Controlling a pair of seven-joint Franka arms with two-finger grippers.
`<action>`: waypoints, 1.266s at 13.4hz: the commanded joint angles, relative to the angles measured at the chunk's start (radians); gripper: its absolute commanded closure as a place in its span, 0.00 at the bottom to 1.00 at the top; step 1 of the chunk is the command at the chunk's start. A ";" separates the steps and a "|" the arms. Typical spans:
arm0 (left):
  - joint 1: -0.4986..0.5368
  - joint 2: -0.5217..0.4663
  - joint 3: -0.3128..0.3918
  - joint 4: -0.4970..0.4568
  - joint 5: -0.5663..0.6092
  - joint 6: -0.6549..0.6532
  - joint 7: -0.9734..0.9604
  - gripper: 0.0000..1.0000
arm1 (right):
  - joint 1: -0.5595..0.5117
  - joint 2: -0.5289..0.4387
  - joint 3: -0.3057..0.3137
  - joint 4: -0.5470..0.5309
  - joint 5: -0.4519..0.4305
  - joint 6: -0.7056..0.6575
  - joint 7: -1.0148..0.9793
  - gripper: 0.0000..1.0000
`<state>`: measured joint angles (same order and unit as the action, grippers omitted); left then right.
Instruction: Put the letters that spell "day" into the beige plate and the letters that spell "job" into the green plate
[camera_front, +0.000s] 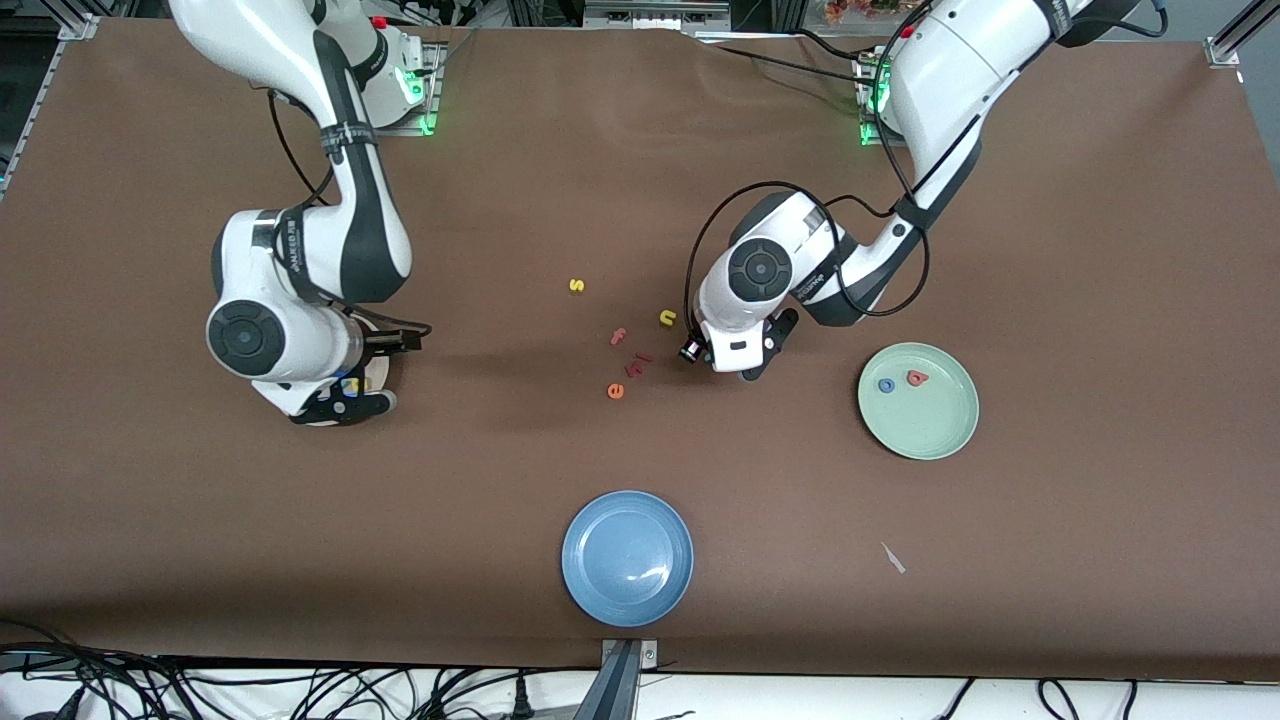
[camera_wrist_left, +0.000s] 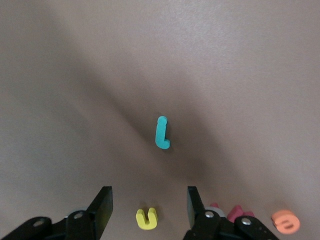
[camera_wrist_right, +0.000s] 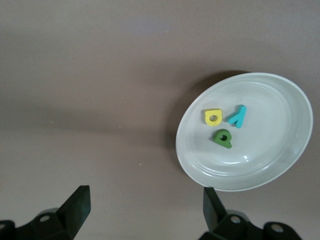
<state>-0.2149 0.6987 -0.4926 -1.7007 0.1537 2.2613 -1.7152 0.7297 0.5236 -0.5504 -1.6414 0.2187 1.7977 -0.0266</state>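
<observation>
Both hands spread; day letters plated, j on the desk.

The left hand (camera_wrist_left: 148, 205) hangs open over the yellow n (camera_wrist_left: 146, 218), the teal j (camera_wrist_left: 162, 133) lying just past it on the desk. The right hand (camera_wrist_right: 145, 207), jaws wide, hovers beside the beige plate (camera_wrist_right: 280, 165) (teal y (camera_wrist_right: 237, 116), yellow letter (camera_wrist_right: 213, 117), dark green letter (camera_wrist_right: 222, 138) inside). The green plate (camera_front: 945, 435) holds the blue o (camera_front: 886, 385) and salmon b (camera_front: 916, 377).

Three plates (camera_front: 918, 400), twelve foam letters (camera_wrist_left: 162, 133), two robot arms (camera_front: 300, 290), one white scrap (camera_front: 893, 558)
</observation>
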 joint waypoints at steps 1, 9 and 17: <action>-0.050 0.024 0.069 0.026 -0.002 0.011 -0.024 0.44 | -0.097 -0.129 0.163 -0.003 -0.172 -0.043 0.104 0.00; -0.047 0.064 0.080 0.026 0.096 0.052 -0.044 0.44 | -0.493 -0.496 0.481 -0.072 -0.323 -0.135 0.163 0.00; -0.040 0.082 0.083 0.024 0.098 0.092 -0.043 1.00 | -0.500 -0.507 0.334 -0.021 -0.191 -0.231 0.083 0.00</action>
<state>-0.2482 0.7666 -0.4129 -1.6975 0.2245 2.3515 -1.7356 0.1937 0.0111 -0.1983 -1.6704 0.0130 1.5871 0.0835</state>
